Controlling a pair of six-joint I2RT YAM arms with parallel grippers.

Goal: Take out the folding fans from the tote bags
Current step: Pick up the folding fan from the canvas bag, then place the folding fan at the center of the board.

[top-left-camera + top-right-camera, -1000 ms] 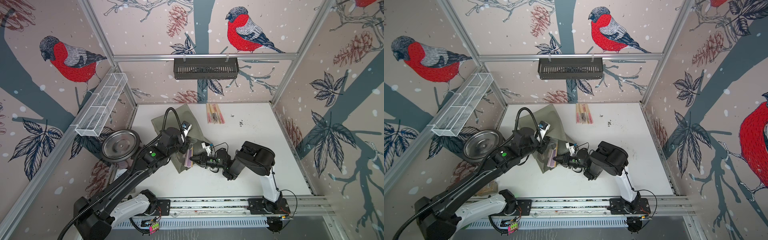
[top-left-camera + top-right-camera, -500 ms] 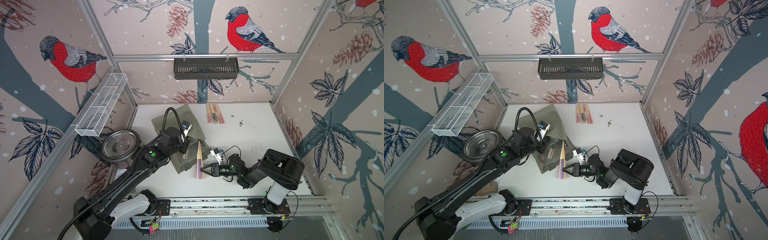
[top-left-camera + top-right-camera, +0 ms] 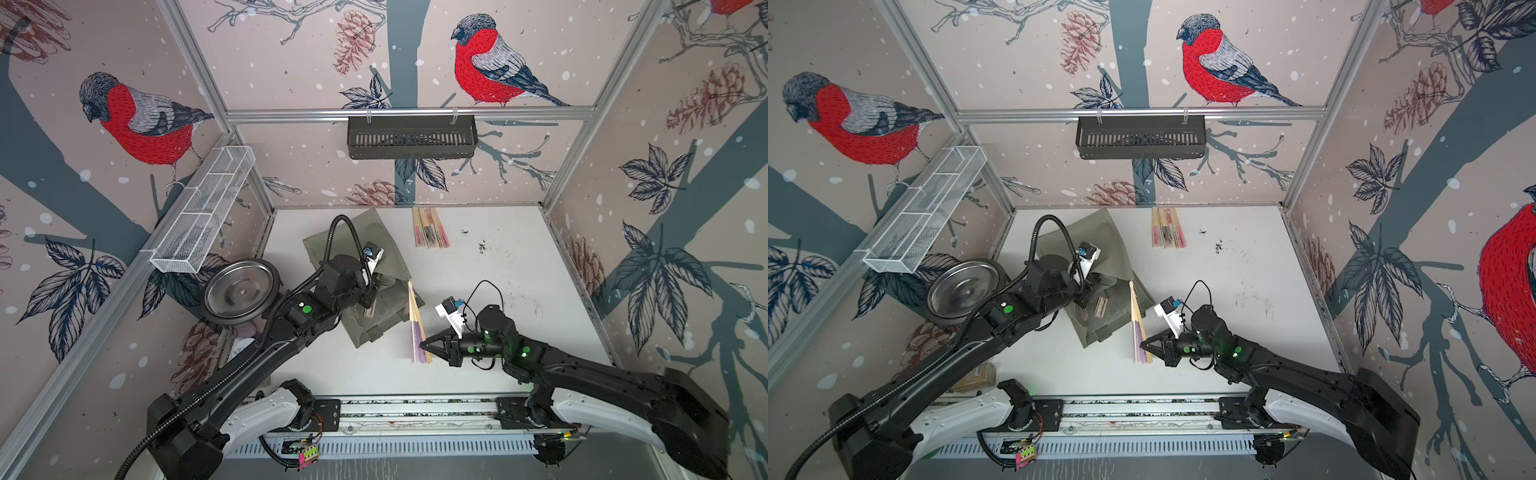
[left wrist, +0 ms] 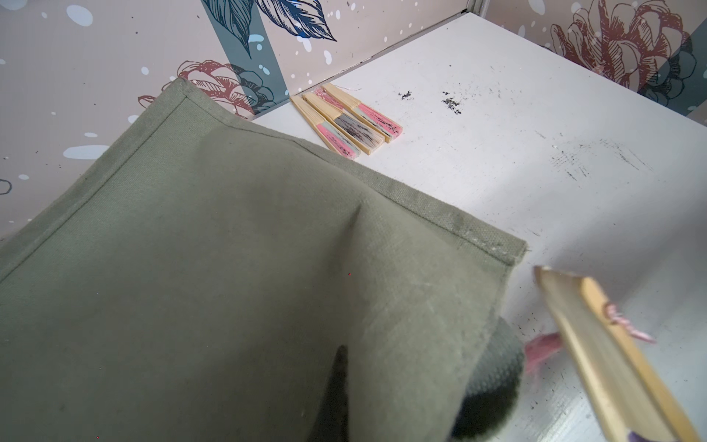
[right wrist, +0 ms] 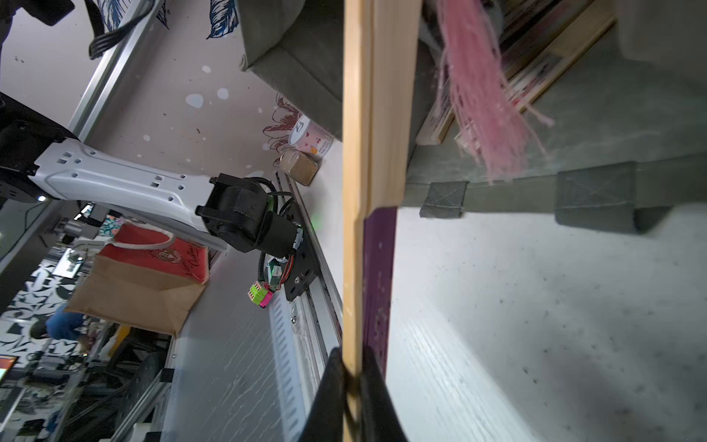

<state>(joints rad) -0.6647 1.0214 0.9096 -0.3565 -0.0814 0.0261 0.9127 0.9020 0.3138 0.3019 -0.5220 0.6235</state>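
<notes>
Readable lettering shows only in the right wrist view. A brown paper bag [image 5: 141,291] beyond the arm rail has a red upper band with gold script that reads roughly "Christmas". The round emblem beside the script is too small to read. A small white tub [image 5: 310,138] by the wall carries a printed label, but its characters are illegible.

With 12 o'clock at the back wall in both top views, the tote bag [image 3: 390,257] lies on the table [image 3: 519,270] at 10 o'clock from its centre. At 12 o'clock, near that wall, three fans [image 3: 430,228] lie side by side. From the tote bag's 3 o'clock edge one fan [image 3: 415,328] runs toward 6 o'clock, with the right gripper [image 3: 424,344] on its near end. In the bag's mouth sit more fans [image 3: 1100,307].
</notes>
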